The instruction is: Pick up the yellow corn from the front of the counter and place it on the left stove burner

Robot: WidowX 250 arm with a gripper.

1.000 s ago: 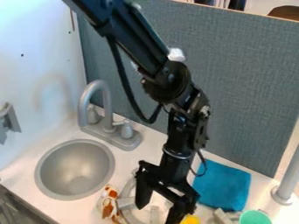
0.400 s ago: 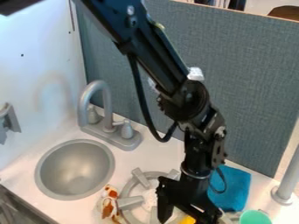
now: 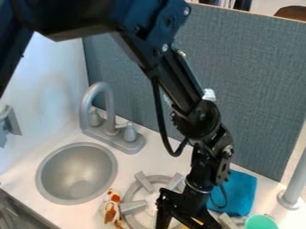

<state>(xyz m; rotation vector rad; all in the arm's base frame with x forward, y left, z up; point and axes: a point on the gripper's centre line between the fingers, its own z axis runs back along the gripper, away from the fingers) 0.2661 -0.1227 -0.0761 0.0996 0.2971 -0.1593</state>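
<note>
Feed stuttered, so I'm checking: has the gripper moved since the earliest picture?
Yes, the gripper has shifted away from the sink, toward the bottom edge.

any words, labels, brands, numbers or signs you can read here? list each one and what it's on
None that can be read.
White piece on the black arm: any marking is too small to read.
Upright striped items behind the divider: any print is too small to read.
Faucet, blue cloth and green cup: no lettering visible.
</note>
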